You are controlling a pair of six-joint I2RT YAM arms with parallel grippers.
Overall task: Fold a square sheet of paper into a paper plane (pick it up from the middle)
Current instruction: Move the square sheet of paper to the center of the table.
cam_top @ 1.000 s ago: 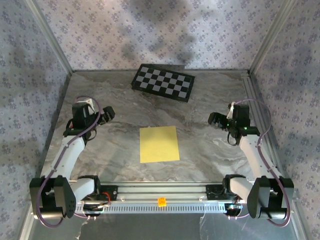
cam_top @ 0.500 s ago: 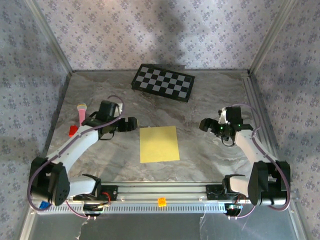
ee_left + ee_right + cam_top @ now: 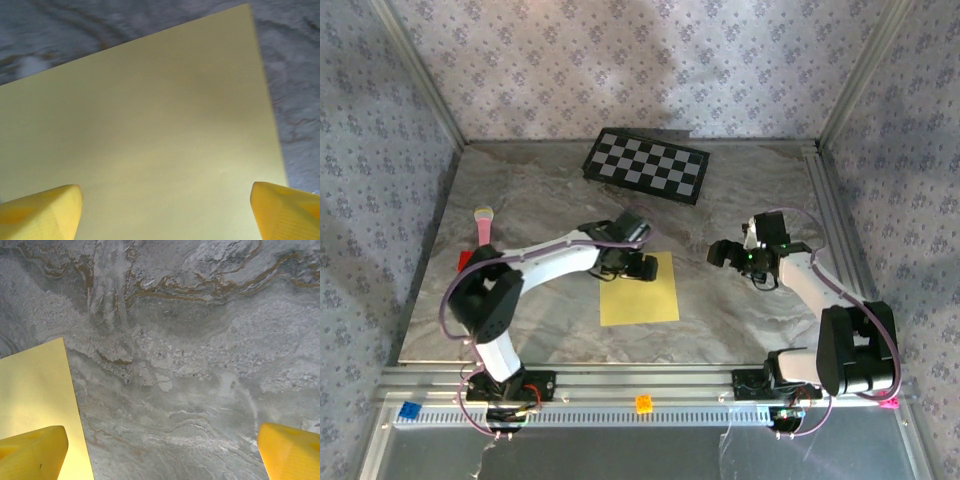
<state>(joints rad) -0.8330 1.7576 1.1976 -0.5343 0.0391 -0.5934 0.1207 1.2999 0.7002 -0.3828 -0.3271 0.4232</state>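
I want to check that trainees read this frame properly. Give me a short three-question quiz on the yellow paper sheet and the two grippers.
1. True or false: the flat yellow square sheet of paper is already creased into a triangle.
2. The left gripper hangs over:
A) the sheet
B) the black-and-white checkerboard
C) the grey marble table beside the sheet
3. Are the right gripper jaws open or shut?

Key: 1 false; 2 A; 3 open.
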